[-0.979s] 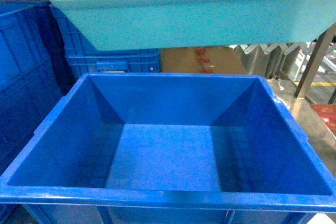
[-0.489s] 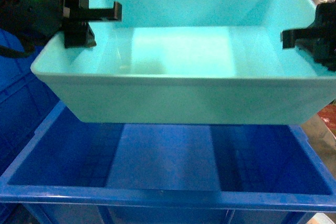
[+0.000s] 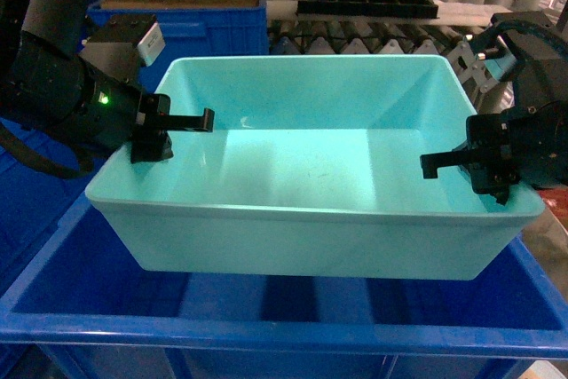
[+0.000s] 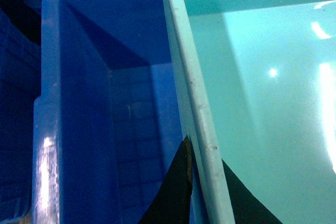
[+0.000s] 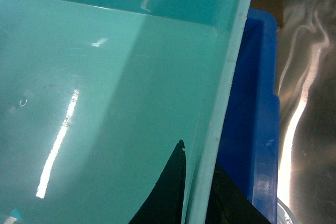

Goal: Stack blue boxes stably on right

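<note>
Turquoise tub (image 3: 311, 210) hangs over the blue crate (image 3: 266, 330), both arms' jaws clamped astride its side rims.

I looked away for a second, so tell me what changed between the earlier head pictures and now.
The turquoise tub came down from the top of the view into the blue crate. Both grippers, left and right, came into view with it, each clamped on a side rim. No release. The crate stayed where it was.
</note>
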Available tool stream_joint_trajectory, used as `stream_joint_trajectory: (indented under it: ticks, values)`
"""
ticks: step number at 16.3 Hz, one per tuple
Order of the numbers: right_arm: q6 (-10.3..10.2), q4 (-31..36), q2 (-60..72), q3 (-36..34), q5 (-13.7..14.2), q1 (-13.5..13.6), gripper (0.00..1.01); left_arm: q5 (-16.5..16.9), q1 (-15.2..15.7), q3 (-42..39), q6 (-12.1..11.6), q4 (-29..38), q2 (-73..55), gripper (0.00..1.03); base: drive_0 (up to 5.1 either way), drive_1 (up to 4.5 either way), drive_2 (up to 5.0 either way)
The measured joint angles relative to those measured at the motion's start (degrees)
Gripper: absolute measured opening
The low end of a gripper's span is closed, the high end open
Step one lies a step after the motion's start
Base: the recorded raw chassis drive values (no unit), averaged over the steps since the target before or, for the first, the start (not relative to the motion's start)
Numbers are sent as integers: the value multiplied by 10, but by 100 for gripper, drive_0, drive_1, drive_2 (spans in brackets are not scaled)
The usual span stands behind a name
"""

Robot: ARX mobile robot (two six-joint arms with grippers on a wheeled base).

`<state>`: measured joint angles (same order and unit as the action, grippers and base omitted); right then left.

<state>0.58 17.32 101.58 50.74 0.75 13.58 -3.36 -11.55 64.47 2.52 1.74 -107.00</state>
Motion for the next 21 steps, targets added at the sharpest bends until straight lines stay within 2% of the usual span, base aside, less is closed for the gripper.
stream_joint_trajectory:
  ticks: [1,4,7,10,15,18,19,20,21]
  values:
    - [-1,2,14,10,4,0,7,6,3,10,-1,6,-14,5,453,-247,-247]
    - [-2,-12,52,36,6,7,7,-2,6,13,-4,-7,-39,5,453,-247,-247]
    - [-1,-18,64,51,3,7,7,-2,6,13,2,-3,-45,5,453,-247,-247]
    - [16,16,76,64,13,6,7,-3,6,23,9,4,-49,5,453,-247,-247]
    - [20,17,78,64,14,6,7,-3,6,23,11,4,-52,5,453,-247,-247]
    - [20,17,78,64,14,6,7,-3,6,23,12,4,-52,5,0,0,0]
    - [32,17,78,64,19,6,12,-5,6,23,9,4,-52,8,0,0,0]
    - [74,16,78,64,30,6,26,-13,6,23,-10,4,-52,22,0,0,0]
    - [96,17,78,64,30,7,35,-22,5,24,-18,5,-52,31,0,0,0]
